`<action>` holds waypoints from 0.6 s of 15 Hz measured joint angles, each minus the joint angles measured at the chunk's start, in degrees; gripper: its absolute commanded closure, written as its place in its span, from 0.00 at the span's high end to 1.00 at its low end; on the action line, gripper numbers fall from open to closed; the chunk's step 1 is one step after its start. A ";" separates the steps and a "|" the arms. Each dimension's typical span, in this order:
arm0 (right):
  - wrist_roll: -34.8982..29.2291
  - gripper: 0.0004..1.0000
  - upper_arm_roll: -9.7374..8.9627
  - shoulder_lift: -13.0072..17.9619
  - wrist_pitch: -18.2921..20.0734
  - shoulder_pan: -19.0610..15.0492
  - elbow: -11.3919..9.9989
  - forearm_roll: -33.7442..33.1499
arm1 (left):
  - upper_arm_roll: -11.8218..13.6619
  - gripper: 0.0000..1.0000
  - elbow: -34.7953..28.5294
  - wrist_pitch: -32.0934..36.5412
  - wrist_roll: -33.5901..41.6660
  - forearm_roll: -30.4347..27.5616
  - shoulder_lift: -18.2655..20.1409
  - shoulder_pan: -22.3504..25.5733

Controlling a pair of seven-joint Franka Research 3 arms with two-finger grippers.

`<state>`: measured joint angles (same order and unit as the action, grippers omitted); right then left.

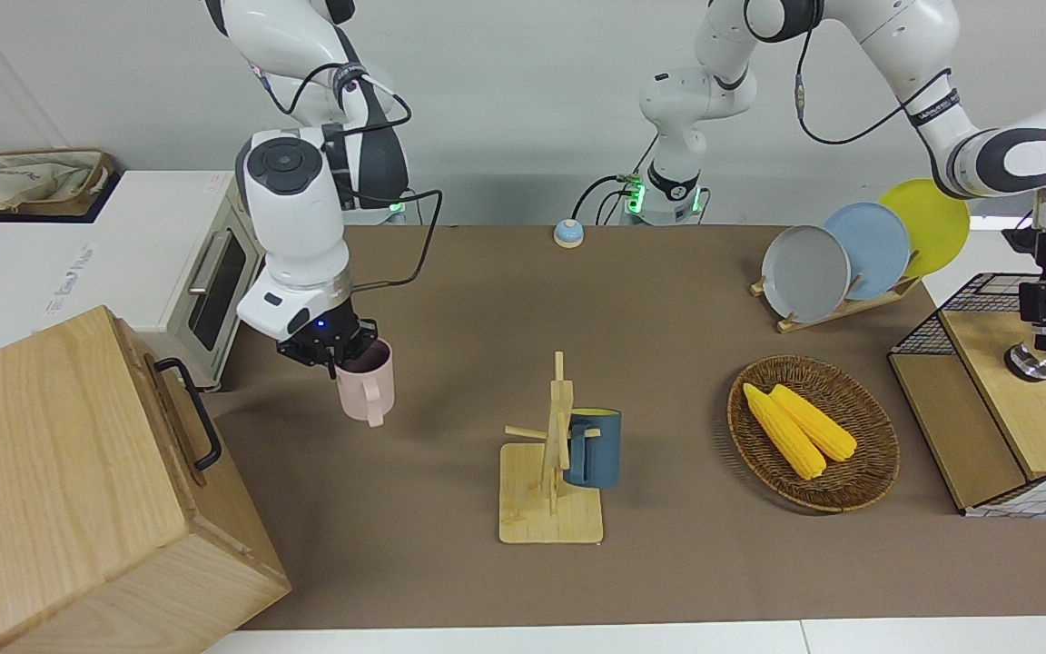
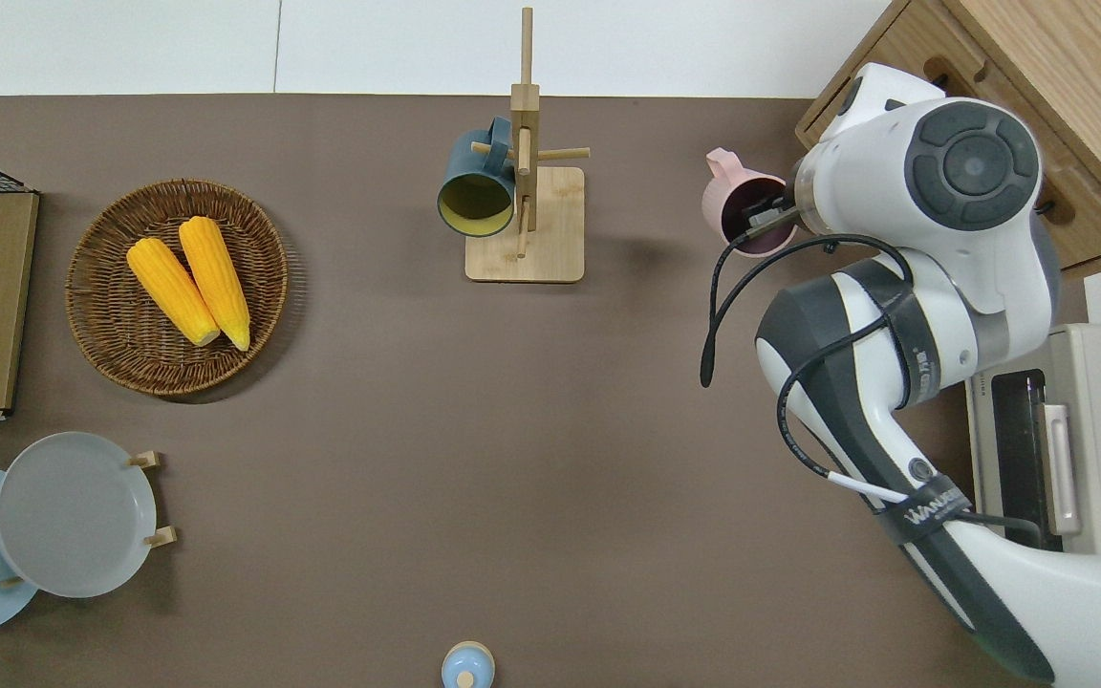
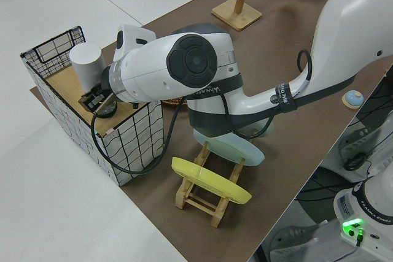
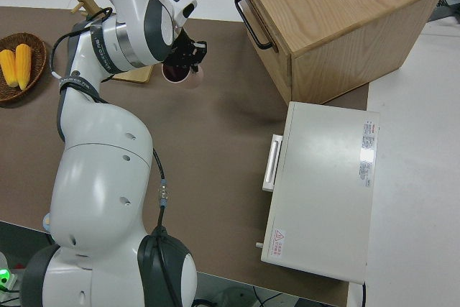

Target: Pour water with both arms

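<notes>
The right gripper (image 1: 334, 350) is clamped on the rim of a pink mug (image 1: 366, 381), one finger inside the rim, and holds it upright, handle turned away from the robots, over bare brown table (image 2: 369, 401) between the wooden mug stand (image 2: 524, 225) and the big wooden box (image 1: 78, 481); upright probably so that the mug can take or keep water.

The left gripper (image 3: 95, 99) is at the wire-sided crate (image 3: 58, 59) at the left arm's end of the table, low over the wooden shelf and just beside a white cylinder (image 3: 86, 62), likely the water vessel; whether its fingers are closed cannot be told.

A blue mug (image 2: 476, 186) hangs on the stand; a basket (image 2: 97, 287) holds two corn cobs (image 2: 189, 280); plates (image 1: 836, 254) stand in a rack nearer the robots; a toaster oven (image 1: 214, 282) sits beside the box. The stand and basket lie between the two grippers, so a meeting over the table should keep above them.
</notes>
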<state>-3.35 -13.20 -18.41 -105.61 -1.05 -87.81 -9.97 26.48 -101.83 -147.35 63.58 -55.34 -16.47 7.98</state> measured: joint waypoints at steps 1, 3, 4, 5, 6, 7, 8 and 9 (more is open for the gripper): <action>-1.89 0.00 0.04 0.83 1.86 0.27 -1.25 0.78 | -0.08 0.00 0.28 0.01 -0.16 0.00 -0.18 -0.03; -6.67 0.00 0.03 2.01 4.62 2.07 -3.40 3.44 | -0.17 0.00 0.80 0.02 -1.06 0.49 -0.31 -0.13; -9.74 0.00 0.01 2.39 5.94 3.53 -4.20 5.28 | -0.19 0.00 1.20 0.02 -2.45 1.60 -0.28 -0.18; -13.06 0.00 0.00 2.60 6.93 5.15 -4.76 6.99 | -0.19 0.00 1.64 0.02 -4.46 3.66 -0.21 -0.19; -16.46 0.00 -0.01 2.76 7.36 6.72 -5.24 8.44 | -0.20 0.00 2.07 0.03 -6.99 6.19 -0.05 -0.19; -19.92 0.00 -0.03 2.81 7.50 8.35 -5.62 9.83 | -0.23 0.00 2.48 0.12 -9.52 8.66 0.22 -0.21; -23.23 0.00 -0.04 2.81 7.51 10.00 -5.89 11.23 | -0.29 0.00 2.75 0.36 -11.92 10.82 0.69 -0.27; -26.18 0.00 -0.06 2.80 7.50 11.53 -6.09 12.59 | -0.40 0.00 2.93 0.88 -14.26 12.73 1.32 -0.41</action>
<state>-29.53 -13.26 -15.62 -98.11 10.48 -93.90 2.62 26.07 -98.90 -146.47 49.32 -42.61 -15.15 7.57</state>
